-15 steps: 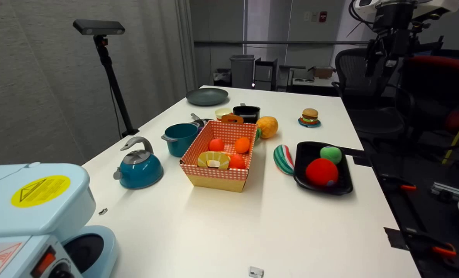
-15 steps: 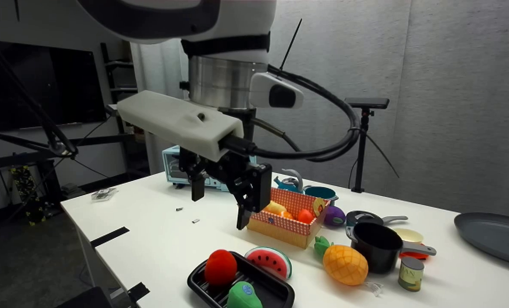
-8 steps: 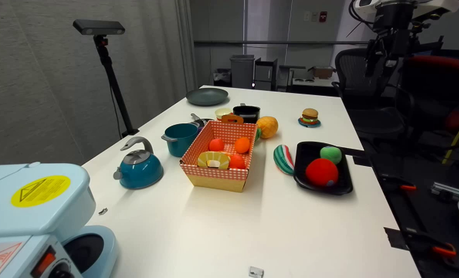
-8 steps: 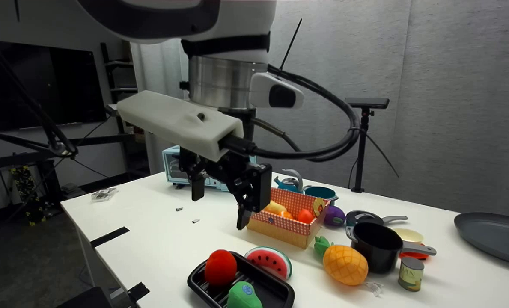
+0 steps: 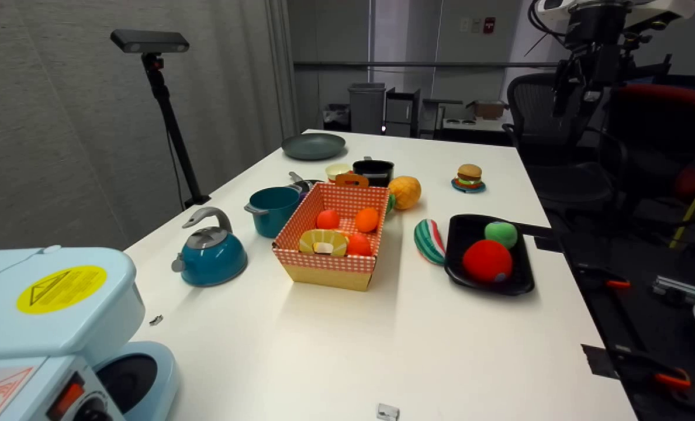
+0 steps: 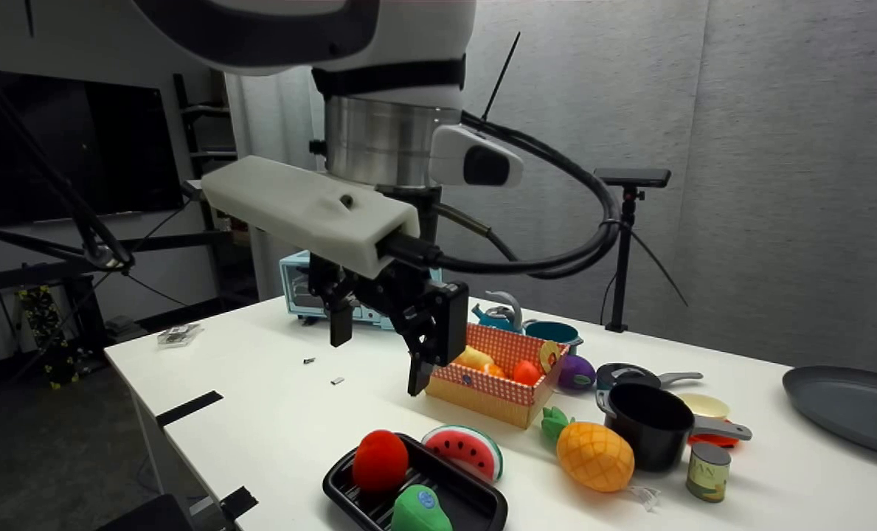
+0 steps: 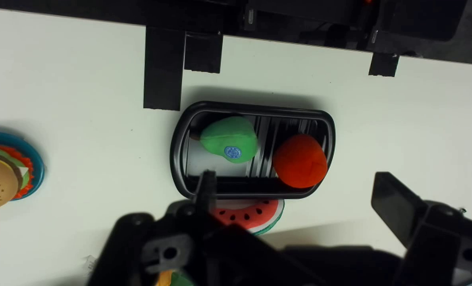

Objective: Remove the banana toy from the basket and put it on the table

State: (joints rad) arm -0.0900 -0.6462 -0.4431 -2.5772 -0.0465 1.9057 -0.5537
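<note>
1 kettle (image 5: pixel 213 257), 1 toy burger (image 5: pixel 469 175).

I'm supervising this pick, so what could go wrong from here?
In the basket, the banana toy appears to lie right beside an orange toy, which may come out with it. The open claw could clip the basket going in, perhaps nudging it into the teal pot next to it.

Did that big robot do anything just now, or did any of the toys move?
Nothing has visibly changed. The pincer stays open above the table, holding nothing. The basket stayed put with the banana toy inside, as did the black tray with its red toy and green toy.
</note>
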